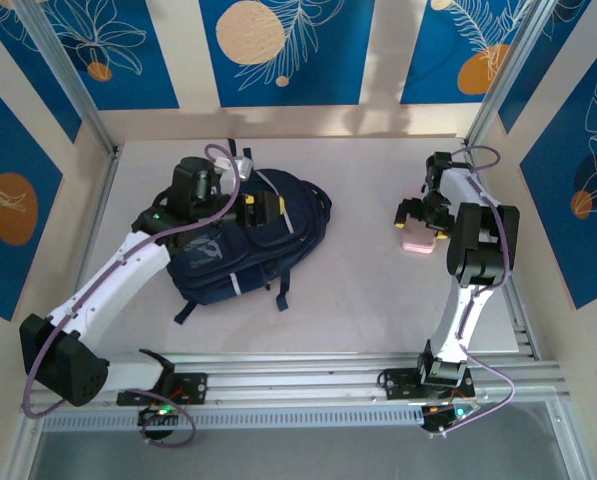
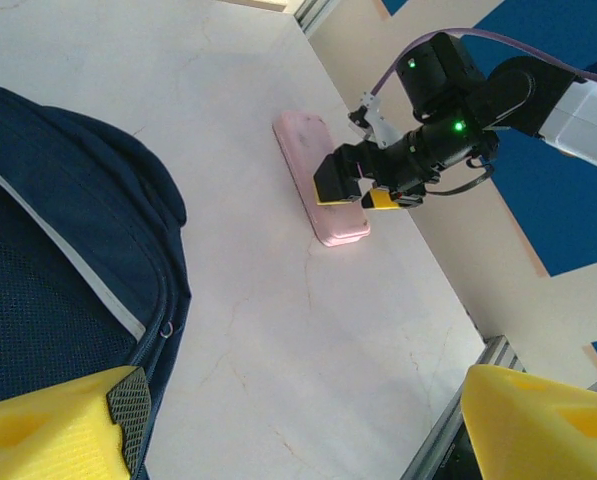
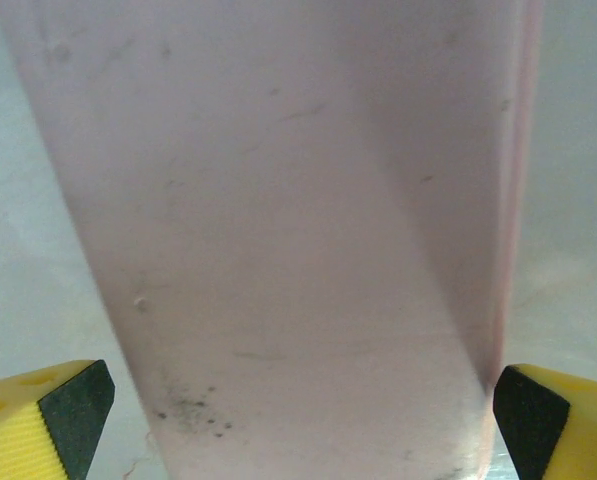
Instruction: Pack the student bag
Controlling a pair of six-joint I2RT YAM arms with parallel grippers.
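1. The room is a small booth. Its cream walls carry blue panels (image 1: 288, 50) printed with white leaf outlines and orange discs, and aluminium posts stand at the corners.
2. The pale, faintly veined tabletop (image 1: 358, 300) is smooth and level, so things on it lie flat. An aluminium rail (image 1: 308, 385) along its near edge carries both arm bases.
3. The student bag (image 1: 233, 265), a large navy-blue fabric backpack with grey-white stripe trim and dark straps, lies flat on the left half of the table. Its pockets face up and its straps trail toward the near edge. It looks slack, so it probably needs one arm to steady or open it. Whether its main zip is open cannot be told.
4. The white left arm (image 1: 128, 265) reaches across the bag (image 2: 68, 250). The left gripper (image 1: 261, 210) hovers over the bag's upper part with its yellow fingers (image 2: 58, 430) spread wide, holding nothing. It seems posted there to tend the bag.
5. The white right arm (image 1: 468, 290) bends down at the far right, well apart from the bag.
6. A pale pink oblong case (image 1: 416, 243) lies flat on the table there (image 2: 300, 150). It is probably the next item to pack.
7. The right gripper (image 2: 363, 195) is lowered over one end of the case (image 3: 278, 220). Its jaws are parted, one on either side, and not yet clamped. The right pad (image 3: 523, 410) sits close to the case's edge, while a gap shows on the left.
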